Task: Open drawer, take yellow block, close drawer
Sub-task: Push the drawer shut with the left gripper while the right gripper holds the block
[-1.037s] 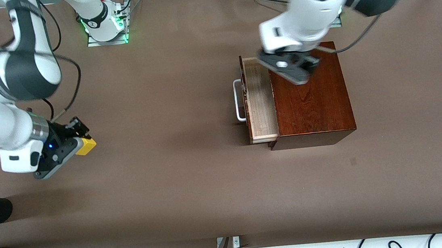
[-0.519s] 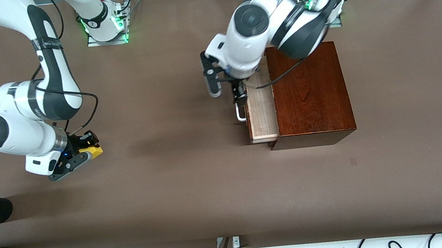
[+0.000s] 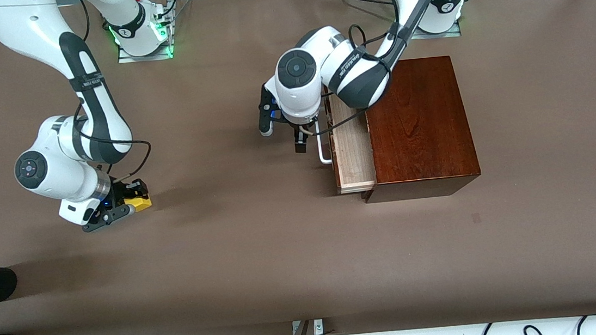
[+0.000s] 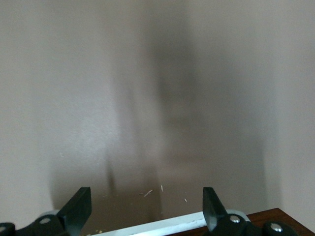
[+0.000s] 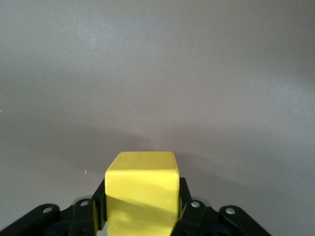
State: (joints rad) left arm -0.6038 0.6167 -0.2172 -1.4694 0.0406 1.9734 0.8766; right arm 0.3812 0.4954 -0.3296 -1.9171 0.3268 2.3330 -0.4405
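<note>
right gripper clamped on yellow block, low over bare table toward right arm's end | drawer part open, pale interior showing | white handle runs near-to-far, just beside left gripper, jaws spread, nothing held | nothing blocks push into wooden box

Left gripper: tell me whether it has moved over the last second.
Yes. The left gripper, open, has come off the top of the wooden box and now sits low in front of the drawer, beside its white handle.
</note>
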